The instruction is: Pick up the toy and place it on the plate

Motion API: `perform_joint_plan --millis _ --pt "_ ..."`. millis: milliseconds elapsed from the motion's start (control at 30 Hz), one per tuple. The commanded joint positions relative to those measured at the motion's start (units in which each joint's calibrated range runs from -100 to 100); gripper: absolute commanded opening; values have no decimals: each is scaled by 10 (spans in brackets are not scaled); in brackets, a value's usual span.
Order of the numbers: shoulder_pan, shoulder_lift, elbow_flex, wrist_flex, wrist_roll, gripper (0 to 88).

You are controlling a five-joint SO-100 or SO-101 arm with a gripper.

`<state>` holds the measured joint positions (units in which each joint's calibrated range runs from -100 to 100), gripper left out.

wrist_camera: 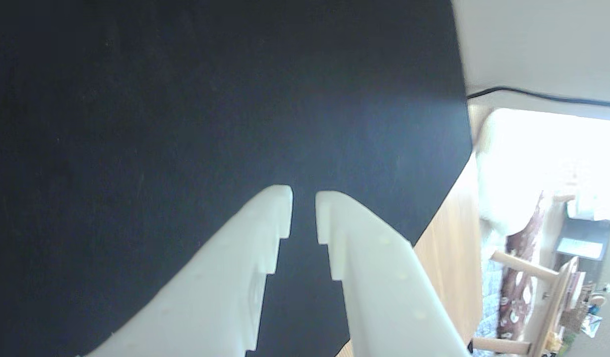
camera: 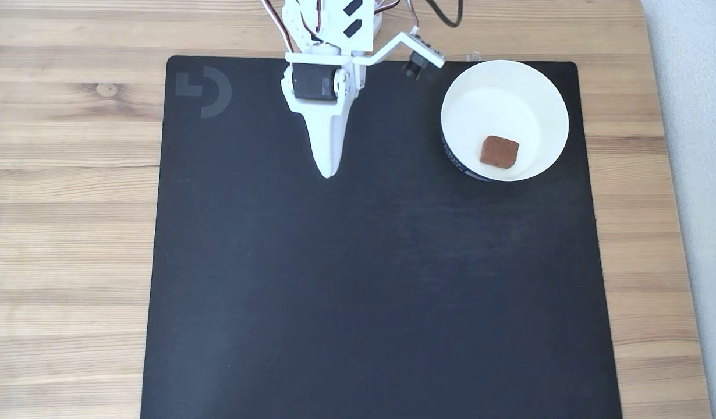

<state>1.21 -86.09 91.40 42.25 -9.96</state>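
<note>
While its two white fingers (wrist_camera: 225,277) reach in from the bottom edge of the wrist view, the gripper (wrist_camera: 303,198) carries nothing: only a narrow slot of dark surface shows between the tips, so the jaws stand almost closed, with a thin gap left between them. Each inner face has a stepped notch, and nothing is pinched in those steps. Whether the tips touch the black mat (wrist_camera: 186,99) below them cannot be told from this angle.

In the fixed view the gripper (camera: 326,172) points down the picture from the arm at the top edge, its fingers reading as one tapered white wedge — the slot between them is too fine to make out there. It is over bare mat (camera: 364,291).

The toy (camera: 499,152), a small reddish-brown block, lies well to the right of the fingertips in the fixed view and roughly level with them. It rests inside the plate (camera: 544,93), a round white dish with a dark outer band, on the lower part of its floor and tilted slightly. The plate sits on the mat's upper right corner, apart from the gripper, with a stretch of mat between its rim and the fingers.

A small camera on a white bracket (camera: 419,58) juts from the wrist toward the plate, just beside its upper left rim. The wooden table (camera: 73,174) surrounds the mat.
</note>
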Motion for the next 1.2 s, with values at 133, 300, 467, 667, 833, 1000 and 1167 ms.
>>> perform_joint_plan --millis 133,300,467,667,833,1000,1167 --pt "5 -46 43 -1 5 22" --pt "3 -99 84 14 5 22" --pt "8 -132 81 69 28 23" --pt "8 -132 81 110 56 24" --pt "3 -132 81 110 56 24" --pt "-6 -132 80 113 53 25" --pt "-5 -132 81 110 52 25"
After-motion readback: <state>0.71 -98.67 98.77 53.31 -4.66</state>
